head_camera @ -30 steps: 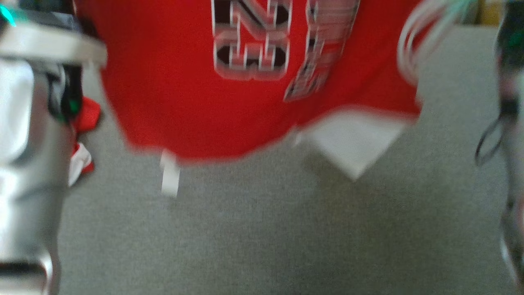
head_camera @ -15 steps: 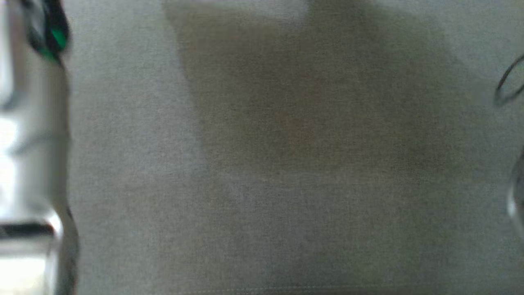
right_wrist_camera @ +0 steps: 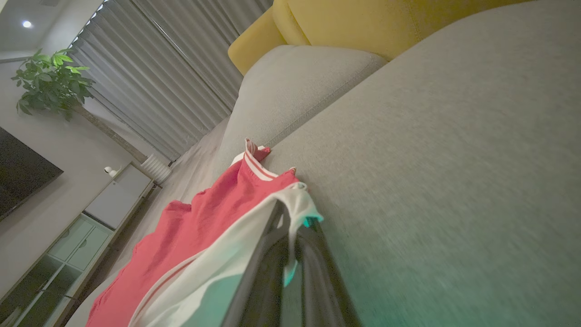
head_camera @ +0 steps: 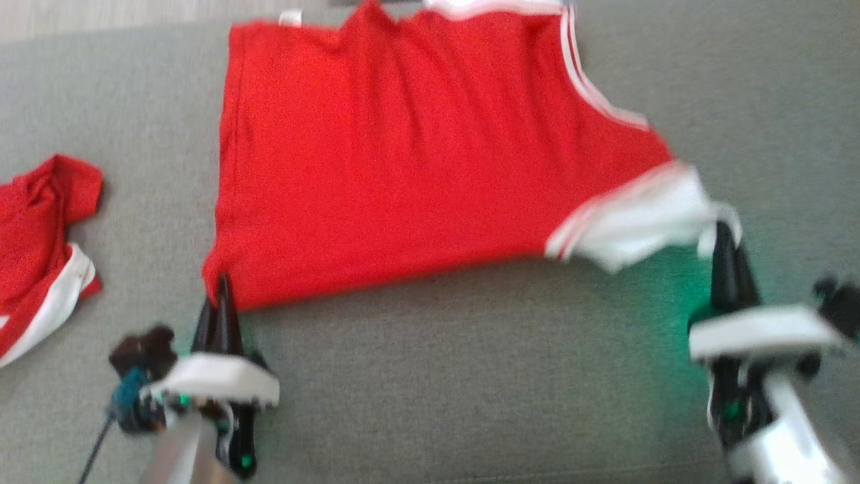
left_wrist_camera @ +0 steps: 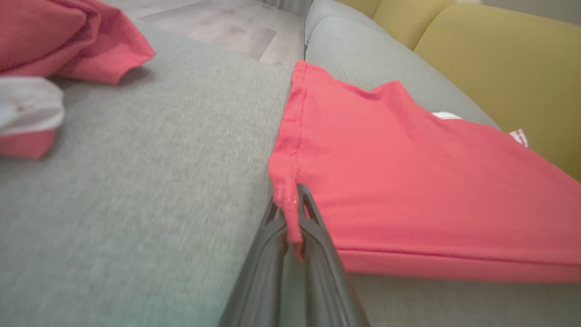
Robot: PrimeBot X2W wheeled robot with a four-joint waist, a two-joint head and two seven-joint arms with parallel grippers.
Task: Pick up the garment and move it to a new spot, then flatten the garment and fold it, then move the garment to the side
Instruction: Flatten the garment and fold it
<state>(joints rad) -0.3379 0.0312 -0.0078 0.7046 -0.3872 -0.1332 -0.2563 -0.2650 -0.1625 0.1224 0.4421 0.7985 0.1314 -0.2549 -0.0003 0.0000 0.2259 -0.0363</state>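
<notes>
Both end effectors are clamped on cloth. The left end effector [head_camera: 220, 299] has its dark fingers closed on a hem corner of the red garment [head_camera: 403, 168], with a small tuck of fabric standing between them in the left wrist view. The right end effector [head_camera: 725, 242] is closed on the white-trimmed corner at the other end of the near edge.

A second ago the garment hung in the air with its printed numerals facing the head camera. Now it lies spread on the grey sofa seat [head_camera: 470, 376], plain red side up, near edge drawn between the two grips. The head camera has swung too, so part of that shift is the view. I judge the move to a new spot done and the flattening begun.

The cloth looks like a thin, matt jersey knit, sleeveless, with white striped binding at the armhole and soft ripples across the body. The sofa cover is a coarse grey weave that may drag on it. A second red garment [head_camera: 40, 228] lies crumpled well apart to the left, and yellow cushions [left_wrist_camera: 499, 59] stand behind.
</notes>
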